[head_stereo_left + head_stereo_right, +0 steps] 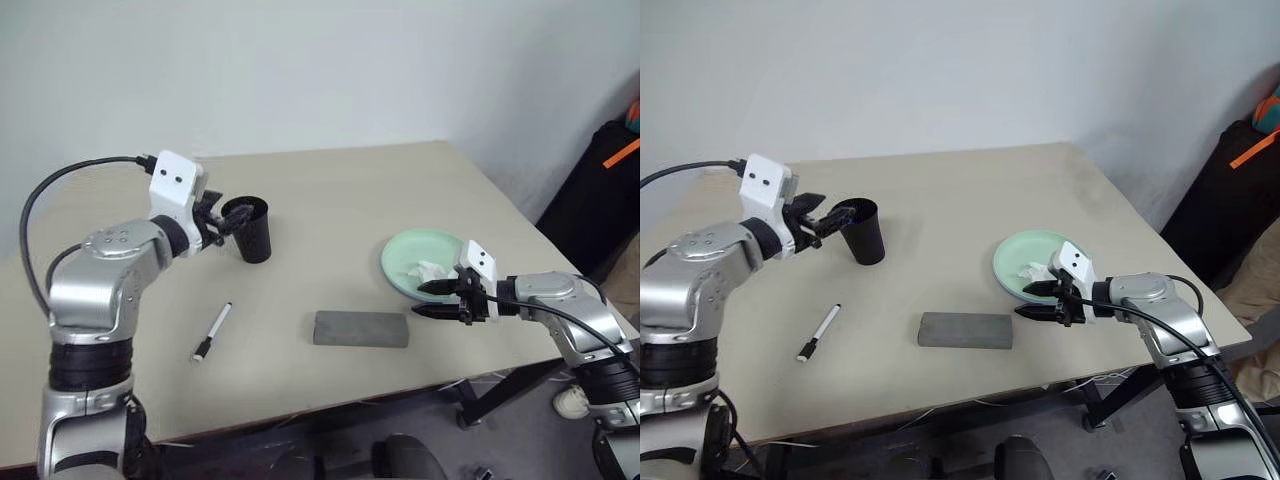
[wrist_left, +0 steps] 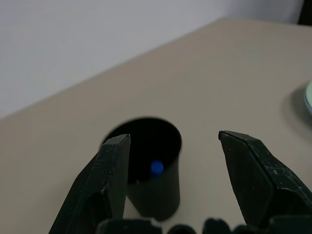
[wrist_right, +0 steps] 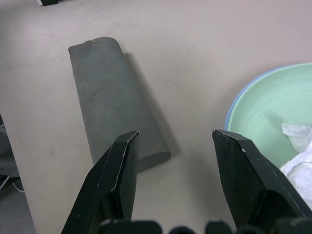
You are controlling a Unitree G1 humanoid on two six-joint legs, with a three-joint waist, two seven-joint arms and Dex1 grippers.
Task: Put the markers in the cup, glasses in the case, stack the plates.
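The blue-capped marker stands inside the matte black tapered cup; the left gripper hovers beside the rim, fingers apart and empty. Next, probably, comes the black-capped white marker lying on the beige table. The right gripper waits spread between the closed grey felt case and the mint-green plate.

From where I stand, nothing here carries writing I can read: no label, brand, number or sign on anything on the table.
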